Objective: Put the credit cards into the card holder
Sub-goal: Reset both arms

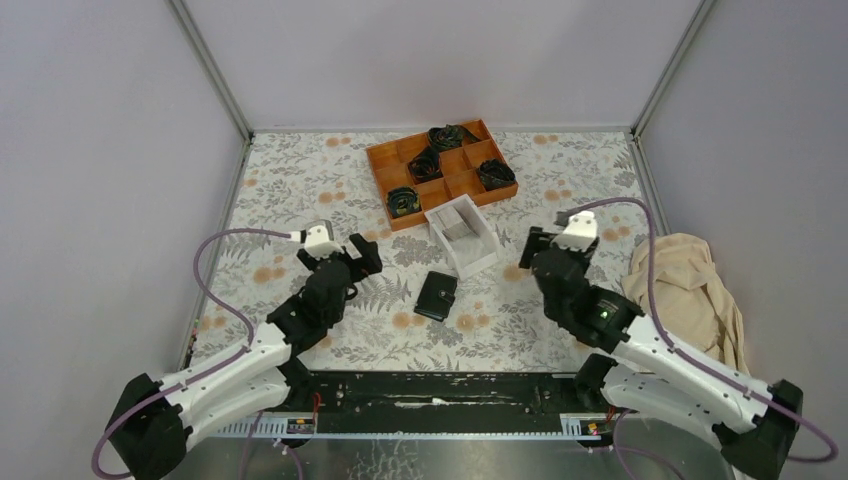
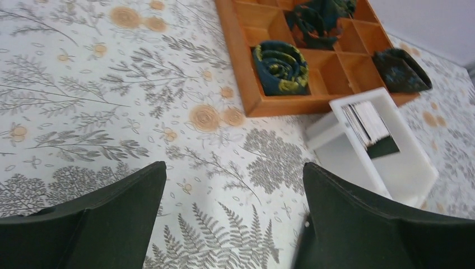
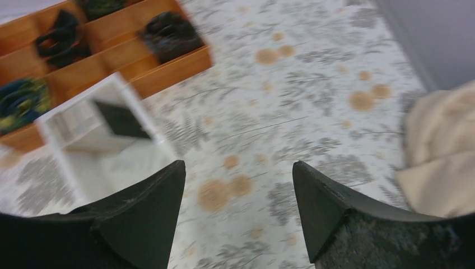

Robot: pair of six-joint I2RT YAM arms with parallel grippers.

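Floral tabletop [image 1: 300,190]: card holder [image 1: 436,296] closed, credit cards [image 2: 367,123] in white box [image 1: 478,258]; both jaws spread, empty. Arms drawing back.

L gripper [image 2: 232,171], R gripper [image 3: 238,168] both spread wide.

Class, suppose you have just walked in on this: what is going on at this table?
Two robot arms are drawing back from a card holder, and neither holds anything now. The left gripper and right gripper both hang open above the table. The cards stand stacked in the white box. The black card holder lies closed on the table just in front of that box, between the two arms.
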